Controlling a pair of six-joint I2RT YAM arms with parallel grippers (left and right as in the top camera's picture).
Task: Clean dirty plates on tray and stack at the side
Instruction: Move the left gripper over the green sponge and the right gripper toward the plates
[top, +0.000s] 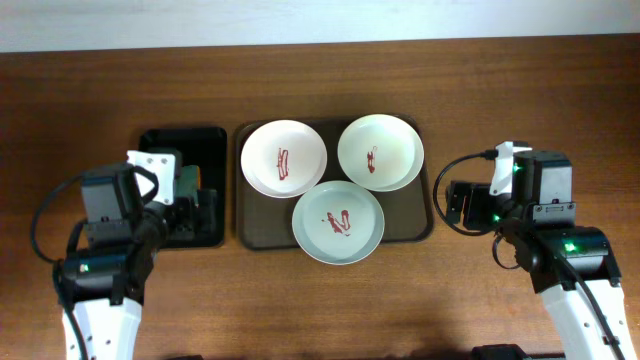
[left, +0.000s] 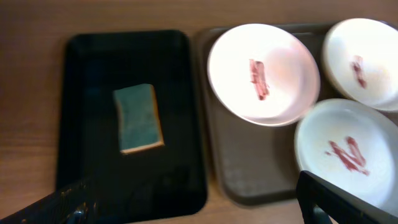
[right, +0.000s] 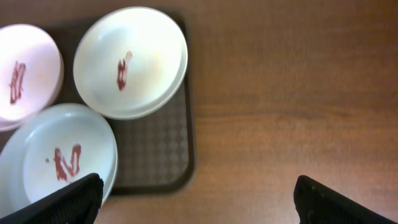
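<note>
While neither holds anything, the left hand (left: 199, 208) hangs with its fingers spread wide over the near end of the black rectangular tray (left: 87, 68). The right hand (right: 205, 202) is just as wide above the bare wooden tabletop (right: 292, 93) toward the right edge. The green sponge with a tan backing (left: 138, 118) lies flat in the black tray, left of the tabletop's middle. It looks soft and light, so it should squash under a pinch across its shorter width. The three white round plates smeared red (top: 285, 158) sit in the brown tray (left: 249, 168) at mid-tabletop, two toward the far edge and one nearer. They are probably stiff, smooth and slippery, best taken at the raised rim.
</note>
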